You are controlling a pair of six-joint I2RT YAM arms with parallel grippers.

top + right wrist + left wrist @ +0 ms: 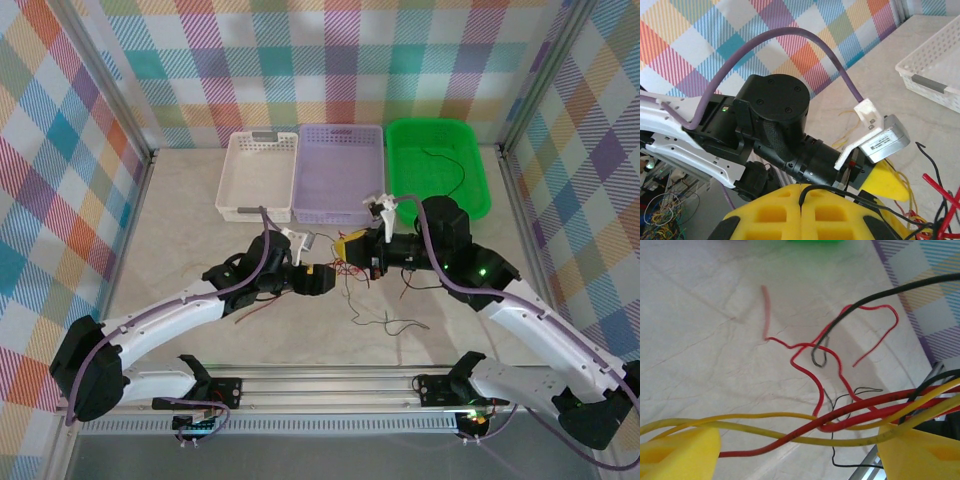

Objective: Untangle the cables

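Nearest the front, a few thin loose ends of the cables (385, 322) were laid out on the pale table (180, 230). A little farther in, the rest of the cables were bunched up in the middle of the table.

There the left gripper (799, 440) was pointed in from the left side. Its yellow fingers (680, 455) were spread wide apart. Red, yellow and black cables were strung across the gap between them, but nothing was pinched there. Past that gap, a thin red cable was curled in loops over the table, and a black one was bent like a hook across it.

Just behind, the right gripper (801, 210) was squeezed tight shut. A black cable was seen coming out from between its two yellow pads, so the cables were held by it.

Farthest away, three baskets were lined up at the far edge of the table: a white basket (258, 175), a lilac basket (340, 170) and a green basket (405, 200). One more thin black cable was seen lying inside the green one.
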